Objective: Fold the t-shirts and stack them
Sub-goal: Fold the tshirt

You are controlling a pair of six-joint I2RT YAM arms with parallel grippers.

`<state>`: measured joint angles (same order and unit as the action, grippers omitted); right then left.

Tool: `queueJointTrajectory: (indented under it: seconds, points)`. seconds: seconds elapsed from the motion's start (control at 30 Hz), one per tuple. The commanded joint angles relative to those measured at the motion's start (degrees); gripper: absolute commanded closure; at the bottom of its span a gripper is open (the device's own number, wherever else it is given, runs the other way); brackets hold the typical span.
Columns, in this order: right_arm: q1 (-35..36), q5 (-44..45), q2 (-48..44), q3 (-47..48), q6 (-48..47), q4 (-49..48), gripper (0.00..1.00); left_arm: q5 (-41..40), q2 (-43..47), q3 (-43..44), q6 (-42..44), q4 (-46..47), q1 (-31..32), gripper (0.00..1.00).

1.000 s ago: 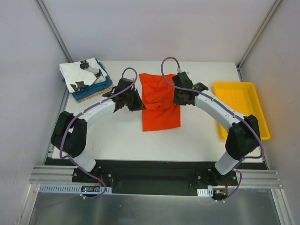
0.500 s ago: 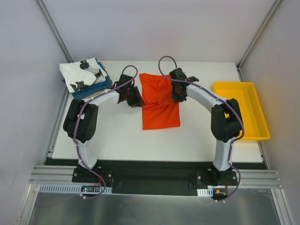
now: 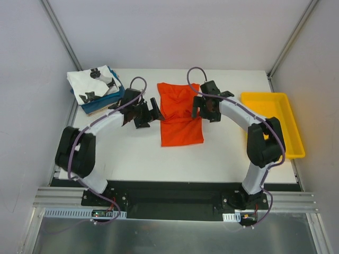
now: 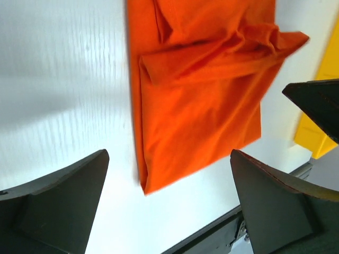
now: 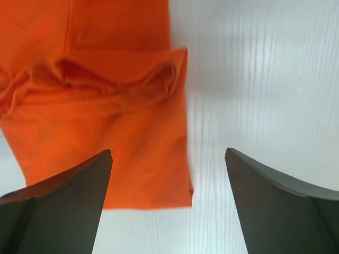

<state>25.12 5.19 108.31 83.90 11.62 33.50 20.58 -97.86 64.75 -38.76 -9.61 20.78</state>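
The orange-red t-shirt (image 3: pixel 180 116) lies folded into a narrow rectangle at mid-table, its far end rumpled. It also fills the left wrist view (image 4: pixel 201 90) and the right wrist view (image 5: pixel 100 106). My left gripper (image 3: pixel 150 111) hovers open beside its left edge, holding nothing (image 4: pixel 168 153). My right gripper (image 3: pixel 206 111) hovers open over its right edge, also holding nothing (image 5: pixel 168 152). At the back left corner a white t-shirt with black prints (image 3: pixel 95 84) tops a stack, with a blue t-shirt (image 3: pixel 115 98) and a tan t-shirt (image 3: pixel 94 110) under it.
A shallow yellow tray (image 3: pixel 273 124) sits at the table's right edge, and its corner shows in the left wrist view (image 4: pixel 318 127). White walls and frame posts close in the back and both sides.
Both grippers went from shut to open and let go of the orange-red t-shirt. The left one drew slightly left and the right one came down a little; the shirt stays flat.
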Motion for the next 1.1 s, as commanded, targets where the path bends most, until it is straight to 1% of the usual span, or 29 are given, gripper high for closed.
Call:
queueJointTrajectory:
  seconds: [0.0, 0.03, 0.07, 0.1, 0.13, 0.17, 0.2, 0.23, 0.3, 0.33, 0.43, 0.63, 1.07]
  points:
    - [1.5, -4.64, -11.8, -8.03, 1.65, -3.43, 0.08, -0.62, 14.87, -12.15, -0.08, -0.41, 0.14, 0.01]
    - [1.94, -7.01, -12.59, -9.61, 1.92, -5.26, 0.07, -2.11, 19.94, -14.45, -0.87, -0.5, 0.14, 0.01]
    - [2.99, -8.43, -13.47, -12.15, 1.83, -6.5, 0.02, -2.73, 22.6, -16.83, -1.31, -0.41, 0.14, 0.01]
    - [3.61, -11.31, -14.17, -13.14, 1.74, -7.47, 0.03, -3.08, 25.24, -19.2, -1.66, -0.5, 0.14, 0.01]
    - [4.31, -12.39, -14.27, -13.67, 1.48, -8.61, 0.03, -3.52, 30.05, -23.49, -2.1, -0.5, 0.14, 0.01]
    - [5.71, -13.18, -14.1, -13.85, 1.13, -8.8, 0.03, -3.7, 32.28, -25.44, -2.89, -0.59, 0.14, 0.01]
    - [6.6, -14.41, -13.22, -13.5, 0.61, -8.89, 0.03, -3.7, 34.56, -28.94, -3.24, -0.94, 0.14, 0.01]
    - [7.39, -14.51, -12.61, -13.06, 0.25, -8.89, 0.03, -3.62, 38.24, -30.37, -3.42, -1.29, 0.14, 0.01]
    - [9.41, -14.77, -11.11, -11.23, -0.45, -8.97, 0.03, -3.44, 41.69, -34.05, -4.04, -2.6, 0.14, 0.01]
    - [9.76, -14.95, -9.28, -10.34, -0.54, -8.97, 0.03, -3.61, 44.4, -35.03, -4.3, -3.22, 0.14, 0.01]
    - [10.65, -15.21, -5.5, -7.18, -0.72, -9.67, 0.03, -4.23, 48.72, -38.11, -4.83, -5.42, 0.14, 0.01]
    - [11.61, -13.28, 0.75, -1.82, -1.16, -11.08, 0.03, -4.93, 51.98, -40.41, -5.18, -7.01, 0.14, 0.01]
    - [11.26, -5.81, 11.83, 11.19, -4.05, -11.7, 0.03, -4.59, 49.26, -41.28, -4.3, -7.53, 0.14, 0.01]
